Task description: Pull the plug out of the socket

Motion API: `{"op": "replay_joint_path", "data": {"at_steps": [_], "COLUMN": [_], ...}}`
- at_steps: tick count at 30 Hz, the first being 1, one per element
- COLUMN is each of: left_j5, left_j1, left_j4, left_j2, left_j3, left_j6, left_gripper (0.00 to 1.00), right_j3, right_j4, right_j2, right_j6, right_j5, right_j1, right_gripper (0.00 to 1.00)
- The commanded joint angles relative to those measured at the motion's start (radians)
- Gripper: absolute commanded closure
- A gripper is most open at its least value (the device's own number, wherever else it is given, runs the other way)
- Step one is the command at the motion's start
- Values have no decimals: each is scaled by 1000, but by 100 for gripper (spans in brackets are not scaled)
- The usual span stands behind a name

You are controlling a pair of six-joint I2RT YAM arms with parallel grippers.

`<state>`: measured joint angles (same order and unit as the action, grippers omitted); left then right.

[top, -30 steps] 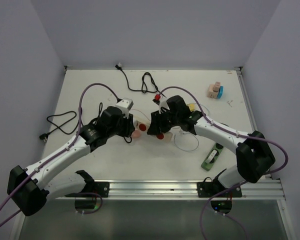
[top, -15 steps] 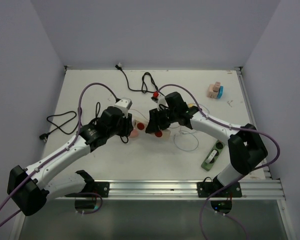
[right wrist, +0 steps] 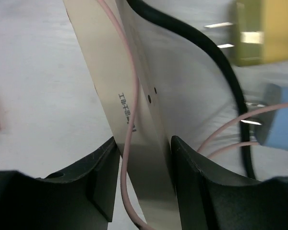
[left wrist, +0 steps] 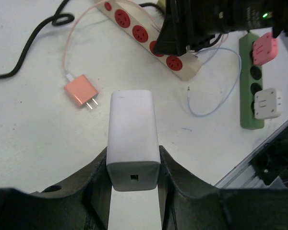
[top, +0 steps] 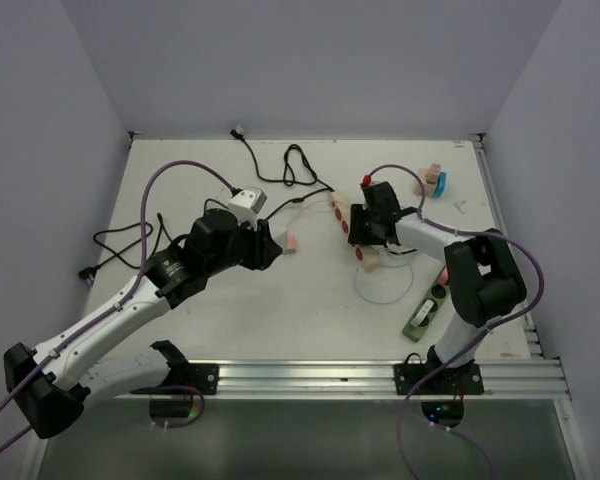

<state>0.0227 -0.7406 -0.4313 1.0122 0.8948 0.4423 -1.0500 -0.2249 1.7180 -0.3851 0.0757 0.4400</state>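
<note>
a white table (top: 300,330) sits between plain grey walls. close to the near edge, toward the right, lies a green strip (top: 425,312) with a pink plug and a white one stuck in it. a bit farther in, left of the middle of the table, the left gripper (left wrist: 133,163) pinches a white plug (left wrist: 132,124) between its two fingers, one on each side. the white plug is out of the socket strip and well apart from it. just past the white plug, a small orange plug (left wrist: 81,91) lies flat on the table. its two metal pins show, and a thin pink wire comes out of its back. farther in, right of the middle, is the tan socket strip (left wrist: 140,34) with round red sockets. the right gripper (right wrist: 143,146) squeezes this strip, with a finger pressed on each long side. a thin pink wire and a black cable (right wrist: 237,100) run across the strip there. the black cable snakes on toward the far edge. some small toy blocks (top: 430,181) sit near the far right corner.
</note>
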Motion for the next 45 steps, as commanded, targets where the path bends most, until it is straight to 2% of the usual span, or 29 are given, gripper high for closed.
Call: {"op": "replay_joint_path", "data": {"at_steps": [1,5,7,8,14,19,24,31,36,37,45], "left_j5": [-58,-40,-33,-27,26,20,62,56,82,88,155], "left_j1": [3,3,4,6,56,122,150,156,159,161,167], "left_j4": [65,127,166,201,348,500,548,562,546,537,433], "left_j2": [-6,17,23,37,139,280,376,431,365,336,154], "left_j3": [58,12,-28,-40,-164,-241,-244,-276,-345,-353,-393], "left_j6": [33,29,27,35,107,162,188,225,251,251,259], "left_gripper": [100,100,100,100,100,97,93,75,48,47,7], "right_j3": [31,106,117,131,154,177,251,286,300,300,236], "right_j4": [4,129,150,174,191,157,211,251,317,352,568], "right_j2": [-21,-98,-139,-155,-259,-327,-385,-338,-281,-270,-78], "right_j6": [-38,-28,-18,-18,-38,-32,-47,-57,-90,-106,-238], "right_j5": [-254,-105,-79,-4,223,321,398,450,437,431,372], "right_j1": [-30,-29,-29,-29,-27,-26,-21,9,89,106,218], "right_gripper": [100,100,100,100,100,100,100,100,100,100,100]}}
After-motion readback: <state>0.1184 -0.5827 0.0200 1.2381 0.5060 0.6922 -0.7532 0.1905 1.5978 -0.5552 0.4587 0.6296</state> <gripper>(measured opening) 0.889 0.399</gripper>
